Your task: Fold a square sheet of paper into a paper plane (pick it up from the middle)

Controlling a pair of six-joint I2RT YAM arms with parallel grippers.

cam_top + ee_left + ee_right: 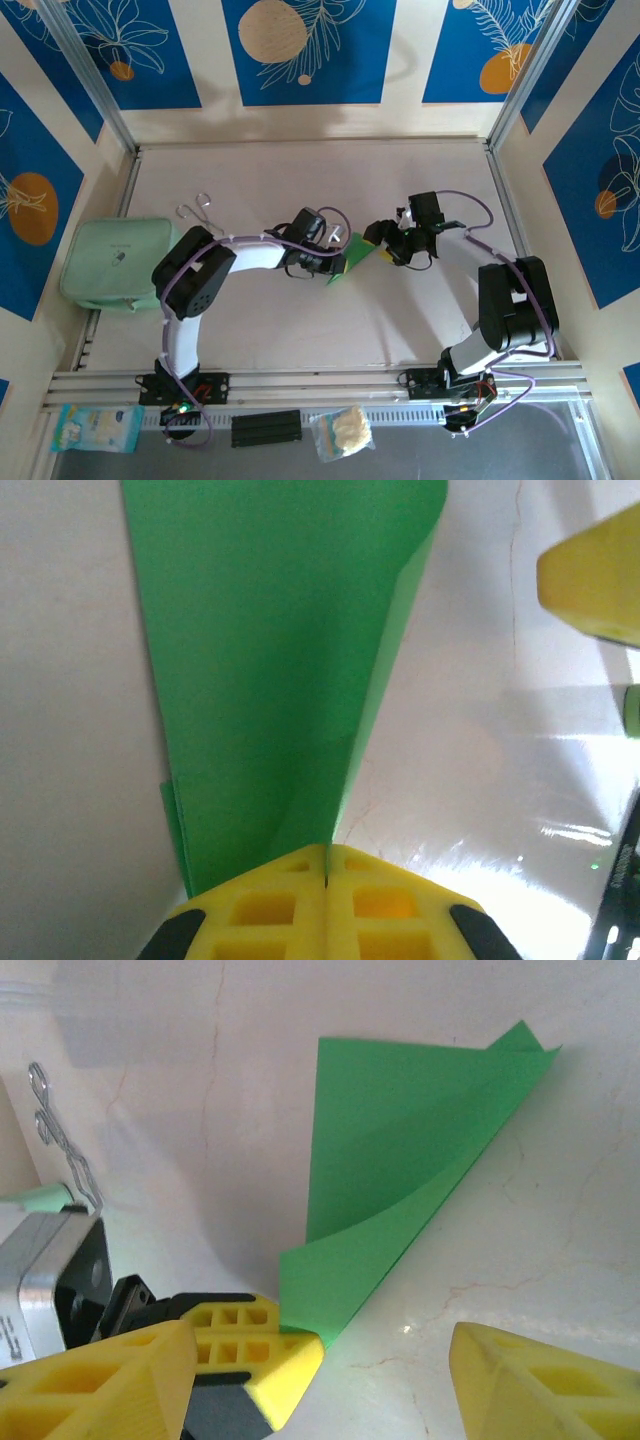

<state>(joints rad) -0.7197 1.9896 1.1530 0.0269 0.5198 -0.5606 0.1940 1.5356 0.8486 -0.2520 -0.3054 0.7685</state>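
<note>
The square sheet of paper is bright green and folded into a layered, tapering shape lying at the table's middle. In the left wrist view the paper runs away from my left gripper, whose yellow fingers are shut on its near end. In the right wrist view the paper curls up from the table toward that pinched corner. My right gripper stands open just right of the paper's end, across the paper from the left gripper's fingertips. From above, the left gripper and the right gripper face each other across the paper.
A pale mint pouch lies at the left edge. Bent metal wire hooks sit behind the left arm, also seen as wire hooks. Small bags and a black block lie in front of the rail.
</note>
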